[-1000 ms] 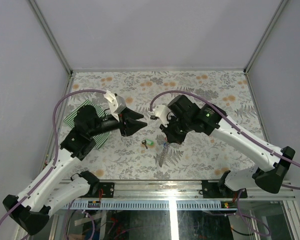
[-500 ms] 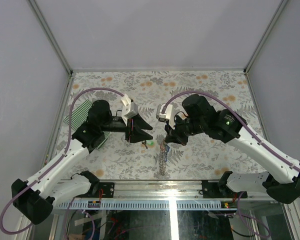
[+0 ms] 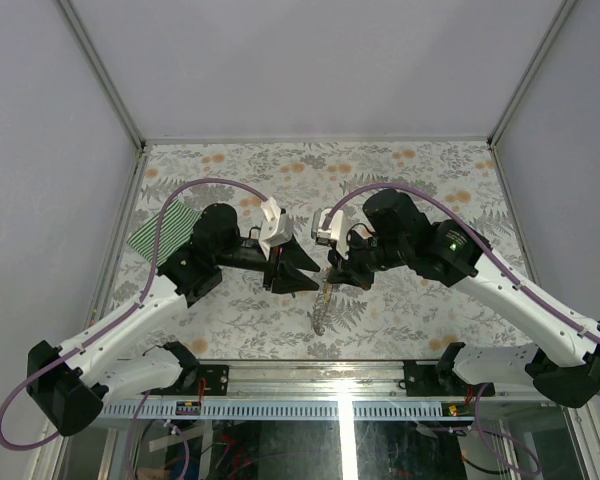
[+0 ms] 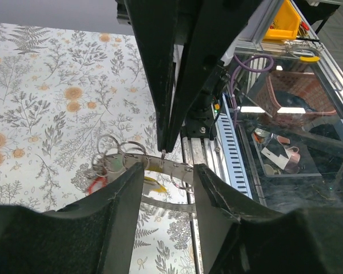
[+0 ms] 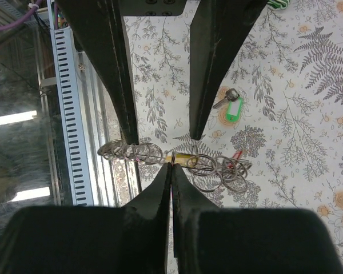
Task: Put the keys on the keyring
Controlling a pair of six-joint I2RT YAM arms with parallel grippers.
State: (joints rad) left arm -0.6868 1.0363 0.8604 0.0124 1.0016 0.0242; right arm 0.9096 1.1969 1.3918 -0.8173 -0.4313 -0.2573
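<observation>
Metal wire with rings, thin and stiff: the keyring (image 5: 143,153) is light and slippery and will likely swing, so take it at a ring, not mid-loop. It sits near the table (image 3: 400,180) centre, tail trailing toward 6 o'clock. R gripper (image 5: 172,165) is clamped on the wire mid-strand. L gripper (image 4: 168,169) is spread, fingers just short of the strand, gripping nothing. L arm (image 3: 130,320) reaches to 3 o'clock, R arm (image 3: 520,295) to 9, tips nearly meeting. A green key (image 5: 235,108) lies at 9 o'clock of the pinch.
</observation>
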